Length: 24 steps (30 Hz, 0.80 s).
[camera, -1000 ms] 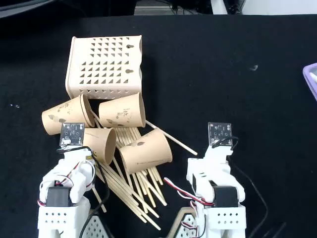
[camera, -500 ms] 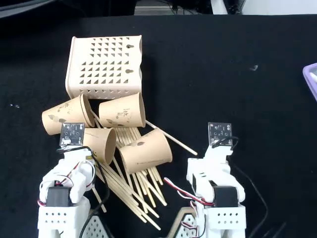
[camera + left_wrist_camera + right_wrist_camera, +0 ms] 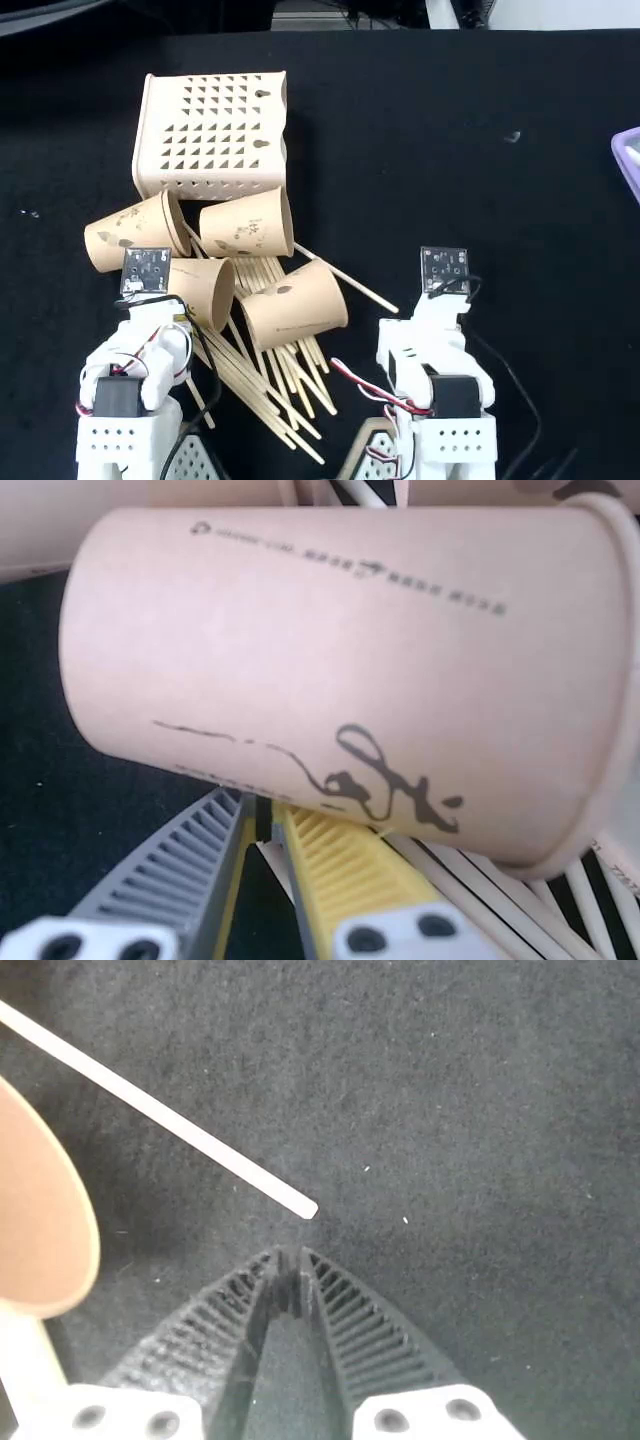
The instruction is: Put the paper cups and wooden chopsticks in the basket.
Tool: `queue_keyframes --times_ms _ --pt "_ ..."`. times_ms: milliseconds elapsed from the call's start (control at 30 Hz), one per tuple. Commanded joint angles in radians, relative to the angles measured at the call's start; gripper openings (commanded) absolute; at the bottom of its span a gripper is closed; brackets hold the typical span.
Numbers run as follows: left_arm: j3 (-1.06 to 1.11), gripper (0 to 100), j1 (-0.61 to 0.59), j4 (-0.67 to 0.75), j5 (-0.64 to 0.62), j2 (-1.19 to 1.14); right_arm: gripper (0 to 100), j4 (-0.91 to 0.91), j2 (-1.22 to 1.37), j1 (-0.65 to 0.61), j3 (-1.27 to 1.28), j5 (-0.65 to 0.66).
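Several paper cups lie on their sides on the black table: one (image 3: 133,232) and another (image 3: 247,223) just below the basket (image 3: 212,134), a third (image 3: 295,303) lower right, a fourth (image 3: 200,290) by the left arm. Wooden chopsticks (image 3: 265,375) lie fanned beneath them. The perforated plastic basket lies tipped over at the upper left. My left gripper (image 3: 262,810) is shut and empty, right under that fourth cup (image 3: 340,660), with chopsticks (image 3: 500,895) beside it. My right gripper (image 3: 292,1258) is shut, empty, just short of a stray chopstick's tip (image 3: 160,1120); a cup's rim (image 3: 40,1220) shows nearby.
A purple object (image 3: 628,160) sits at the table's right edge. Open black tabletop (image 3: 480,150) spreads to the right of the basket and ahead of the right arm.
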<state>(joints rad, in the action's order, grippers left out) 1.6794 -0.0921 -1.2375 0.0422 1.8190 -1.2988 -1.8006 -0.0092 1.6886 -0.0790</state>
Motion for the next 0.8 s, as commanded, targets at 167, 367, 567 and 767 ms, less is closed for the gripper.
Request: queue_keyframes --times_ms 167,367,567,767 --pt "0.019 3 -0.002 -0.003 0.002 0.005 2.6 -0.005 -0.094 0.017 -0.004 -0.014" --pt "0.019 3 -0.005 -0.006 0.006 0.005 2.9 0.051 -0.094 0.017 -0.004 -0.008" --pt "0.015 3 -0.173 -0.038 0.008 0.005 2.9 0.259 -0.094 0.023 -0.008 -0.003" --pt "-0.11 3 -0.486 -0.034 0.057 0.005 2.9 0.407 -0.094 0.023 -0.096 0.244"
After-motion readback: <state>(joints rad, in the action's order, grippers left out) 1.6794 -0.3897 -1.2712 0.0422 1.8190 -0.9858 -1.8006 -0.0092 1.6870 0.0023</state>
